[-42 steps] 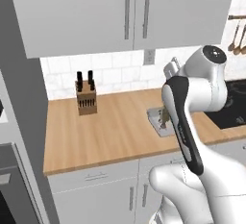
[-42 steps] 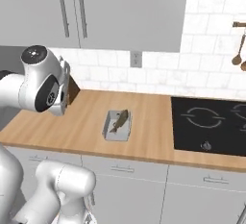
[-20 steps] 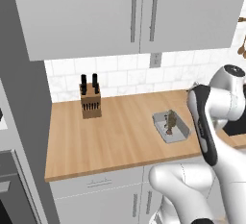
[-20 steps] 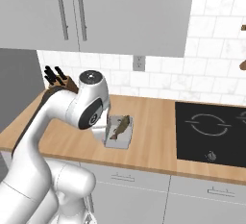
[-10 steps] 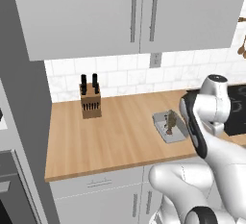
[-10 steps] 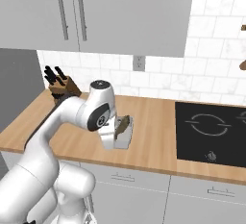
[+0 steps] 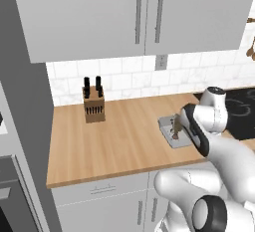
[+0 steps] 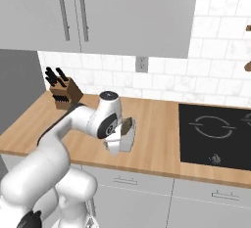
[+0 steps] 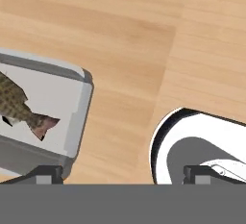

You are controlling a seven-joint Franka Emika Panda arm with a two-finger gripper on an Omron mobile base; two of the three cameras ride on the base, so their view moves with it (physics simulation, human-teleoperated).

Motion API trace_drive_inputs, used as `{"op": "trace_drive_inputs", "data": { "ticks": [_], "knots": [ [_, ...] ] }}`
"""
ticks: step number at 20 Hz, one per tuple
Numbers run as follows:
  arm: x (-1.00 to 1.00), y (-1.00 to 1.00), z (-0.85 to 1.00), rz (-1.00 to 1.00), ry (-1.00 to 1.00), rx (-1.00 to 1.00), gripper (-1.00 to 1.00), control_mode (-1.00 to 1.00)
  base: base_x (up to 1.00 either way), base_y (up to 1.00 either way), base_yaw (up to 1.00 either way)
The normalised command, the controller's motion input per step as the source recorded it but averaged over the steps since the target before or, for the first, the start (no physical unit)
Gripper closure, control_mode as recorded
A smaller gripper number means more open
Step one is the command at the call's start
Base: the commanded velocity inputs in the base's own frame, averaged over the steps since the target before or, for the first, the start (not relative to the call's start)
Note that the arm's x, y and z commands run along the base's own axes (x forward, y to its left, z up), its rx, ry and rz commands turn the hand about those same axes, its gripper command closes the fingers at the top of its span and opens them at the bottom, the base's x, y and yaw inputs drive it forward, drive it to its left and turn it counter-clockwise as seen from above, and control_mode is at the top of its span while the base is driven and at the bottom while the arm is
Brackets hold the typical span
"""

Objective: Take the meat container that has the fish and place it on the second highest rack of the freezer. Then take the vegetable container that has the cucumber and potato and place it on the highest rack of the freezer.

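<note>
Knife block (image 7: 93,105) upright on wooden counter (image 7: 119,144); black cooktop (image 8: 215,135) alongside; perhaps utensils (image 7: 250,52) hanging.

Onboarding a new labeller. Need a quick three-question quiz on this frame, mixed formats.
1. True or false: the fish lies in a grey tray on the wooden counter.
2. The gripper's jaws are: A) open, holding nothing; B) shut on the tray.
3. What stands at the back of the counter, left of the tray?

Key: 1 true; 2 A; 3 the knife block.
</note>
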Motion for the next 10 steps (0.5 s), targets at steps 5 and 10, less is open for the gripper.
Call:
{"op": "trace_drive_inputs", "data": {
  "ticks": [5, 10],
  "knots": [
    [0.34, 0.0, -0.22, 0.04, 0.04, 0.0, -1.0, -1.0, 0.0, 0.0, 0.0],
    [0.35, 0.0, -0.26, 0.07, 0.03, 0.0, -1.0, -1.0, 0.0, 0.0, 0.0]
  ]
}}
